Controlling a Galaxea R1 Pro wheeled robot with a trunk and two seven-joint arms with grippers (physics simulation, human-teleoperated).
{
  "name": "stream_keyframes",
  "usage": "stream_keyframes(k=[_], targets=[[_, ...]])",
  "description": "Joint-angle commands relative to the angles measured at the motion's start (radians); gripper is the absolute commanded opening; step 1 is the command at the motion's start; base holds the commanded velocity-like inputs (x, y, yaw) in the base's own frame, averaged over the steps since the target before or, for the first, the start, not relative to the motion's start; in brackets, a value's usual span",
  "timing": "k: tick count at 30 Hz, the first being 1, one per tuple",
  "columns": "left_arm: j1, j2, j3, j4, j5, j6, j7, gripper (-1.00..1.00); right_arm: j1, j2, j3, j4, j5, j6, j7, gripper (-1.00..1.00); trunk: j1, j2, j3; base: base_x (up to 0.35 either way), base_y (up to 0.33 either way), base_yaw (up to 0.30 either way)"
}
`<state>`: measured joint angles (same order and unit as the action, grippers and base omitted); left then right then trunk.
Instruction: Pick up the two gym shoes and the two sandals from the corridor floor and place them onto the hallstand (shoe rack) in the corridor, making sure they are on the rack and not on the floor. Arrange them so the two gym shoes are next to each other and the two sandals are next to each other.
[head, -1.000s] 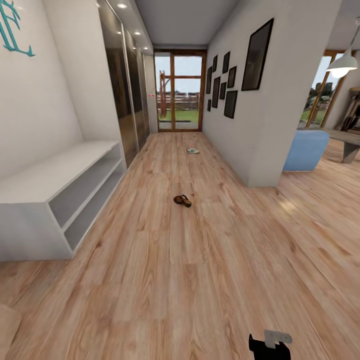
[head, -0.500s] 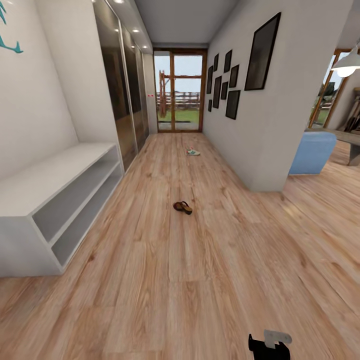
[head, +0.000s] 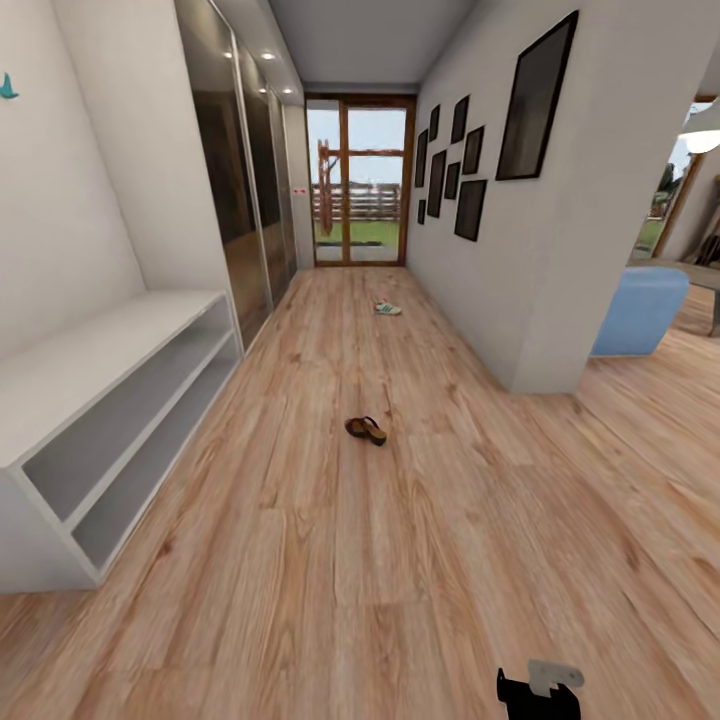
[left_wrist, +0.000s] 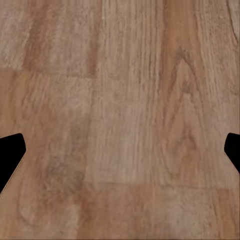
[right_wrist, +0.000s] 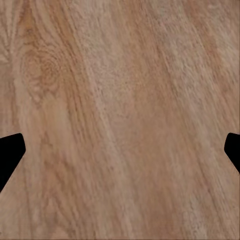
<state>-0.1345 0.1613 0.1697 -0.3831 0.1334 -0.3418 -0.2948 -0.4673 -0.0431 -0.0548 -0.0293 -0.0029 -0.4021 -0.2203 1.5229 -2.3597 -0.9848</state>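
Nearest, at the bottom right of the head view, a black-and-grey part of the robot's right arm (head: 540, 690) hangs low over the light brown wood-grain plank corridor floor (head: 400, 560). Both wrist views look straight down on bare planks: the left claw (left_wrist: 120, 150) and the right claw (right_wrist: 120, 150) each show only black fingertips at opposite edges, so both stand spread wide and carry nothing, a fit posture for travel.

At the near left, the long low white open-fronted hallstand (head: 110, 350) runs along the wall; its flat top and two shelf levels appear bare, so no footwear seems placed yet.

Mid-corridor lies dark-brown leather sandal footwear with tan footbeds (head: 365, 430), flat on the floor and well apart from the hallstand; whether this is one sandal or two touching cannot be told.

Farther on, near the glazed wooden door (head: 360, 180), lies a small white gym shoe with teal stripe (head: 387, 308).

The sandal looks the likely first pickup.
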Motion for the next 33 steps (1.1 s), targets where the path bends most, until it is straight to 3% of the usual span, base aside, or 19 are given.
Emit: stream_keyframes(k=[1,15,33], targets=[[-0.001,0.000,0.004,0.001,0.009,0.000,-0.010,1.00,-0.001,0.000,-0.005,0.001,0.000,-0.004,0.001,1.00,0.000,0.000,-0.001,0.338,0.000,0.000],[-0.001,0.000,0.004,0.001,0.009,0.000,-0.010,1.00,-0.001,0.000,-0.005,0.002,0.000,-0.004,0.001,1.00,0.000,0.000,-0.001,0.338,-0.022,0.000],[-0.001,0.000,0.002,0.001,0.009,0.000,-0.010,1.00,-0.001,0.000,-0.005,0.002,0.000,-0.004,0.001,1.00,0.000,0.000,-0.001,0.320,-0.109,0.000]])
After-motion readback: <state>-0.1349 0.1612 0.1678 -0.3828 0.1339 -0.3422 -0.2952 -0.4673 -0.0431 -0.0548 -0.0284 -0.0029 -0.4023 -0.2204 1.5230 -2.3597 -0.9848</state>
